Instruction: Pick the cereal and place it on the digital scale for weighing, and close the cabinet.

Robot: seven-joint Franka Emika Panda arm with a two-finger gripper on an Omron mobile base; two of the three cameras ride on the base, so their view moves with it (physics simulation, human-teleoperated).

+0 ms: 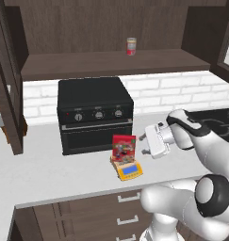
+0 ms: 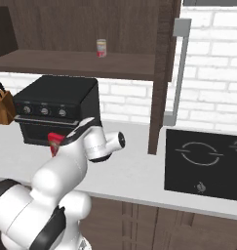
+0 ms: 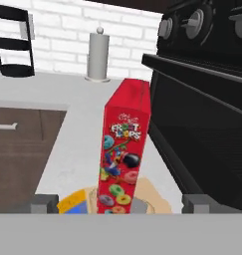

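Pale grey kitchen surface [image 1: 50,174] is carrying the small yellow-orange digital scale [image 1: 129,170], with the flat red cereal box [image 1: 124,147] standing on it; white pincer [image 1: 145,144] is hanging spread just right; dark brown glass-doored cabinet [image 2: 161,73] is standing open, awaiting closing

cereal [image 3: 123,149] | front print: "FROOT LOOPS" | no other text legible
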